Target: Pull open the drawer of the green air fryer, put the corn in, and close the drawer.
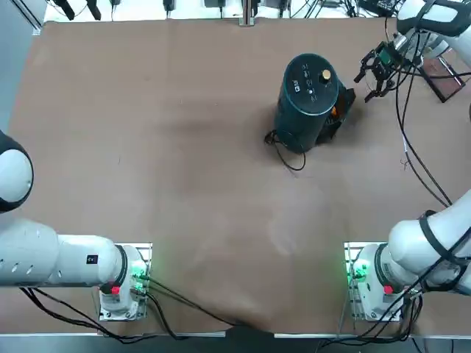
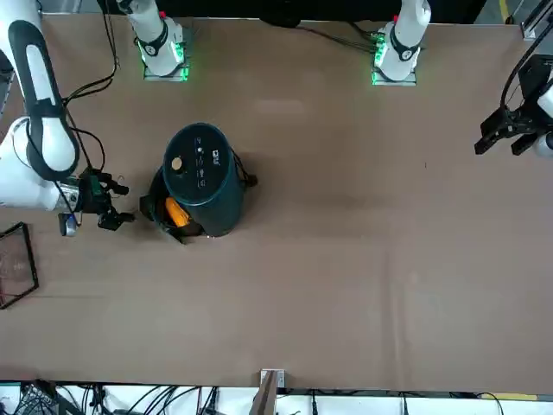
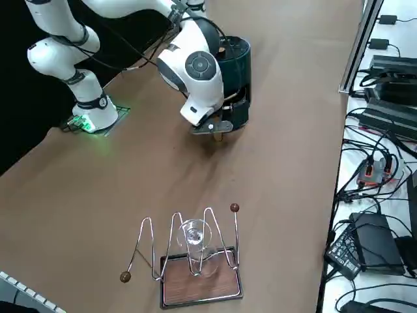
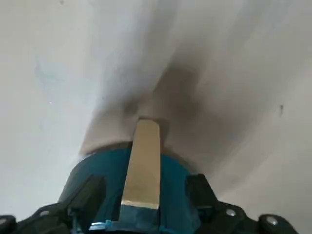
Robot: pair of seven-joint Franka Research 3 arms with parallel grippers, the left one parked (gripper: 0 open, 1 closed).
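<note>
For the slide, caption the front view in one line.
Corn lies in the fryer's pulled-out drawer; the open right pincer hovers beside it, holding nothing.

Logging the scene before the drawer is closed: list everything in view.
table: one, brown, under everything.
green air fryer: one, dark green-black, upright on the working arm's half of the table.
drawer: one, dark, pulled out toward the right gripper.
corn: one, orange-yellow, lying in the open drawer.
knob: one, yellow, on the fryer's top.
cord: one, black, trailing from the fryer's base.
wire rack: one, on a wooden base, at the table's right edge.
glass: one, clear, in the rack.
right gripper: one, black, open and empty, beside the drawer.
</note>
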